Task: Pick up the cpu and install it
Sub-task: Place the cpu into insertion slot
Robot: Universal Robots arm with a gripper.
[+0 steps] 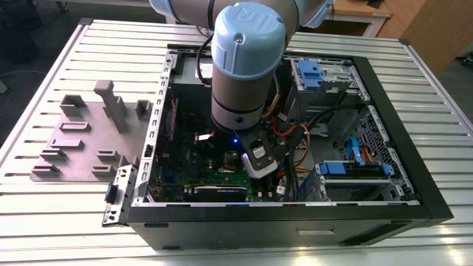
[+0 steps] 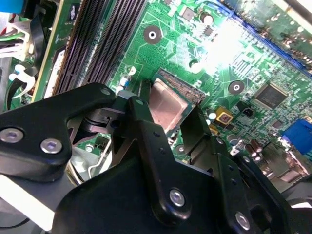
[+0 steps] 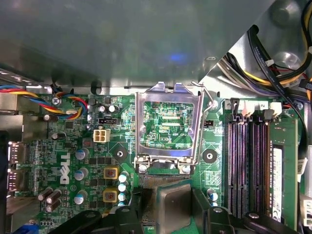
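1. Black fingers [image 2: 146, 131] of the hand [image 2: 170, 113] are part open on either side of the cpu [image 2: 168, 100], not pinching it.
2. I judge the cpu to be light, thin and stiff. Its smooth metal top is likely slippery and its underside delicate, so the bare edges are the place to hold, with a gentle squeeze.
3. It lies tilted, metal top facing away from the board and underside toward the socket [image 3: 165, 182]. Being square, it has no real long axis, and its sides run roughly parallel to the socket's.
4. It sits right at the socket, but I cannot tell whether it touches.
5. The hinged metal frame [image 3: 138, 126] stands open just beside it on the green board [image 3: 63, 146].
6. In the exterior view the hand reaches down into the open computer case [image 1: 296, 224], which lies on the slatted tabletop [image 1: 59, 221].
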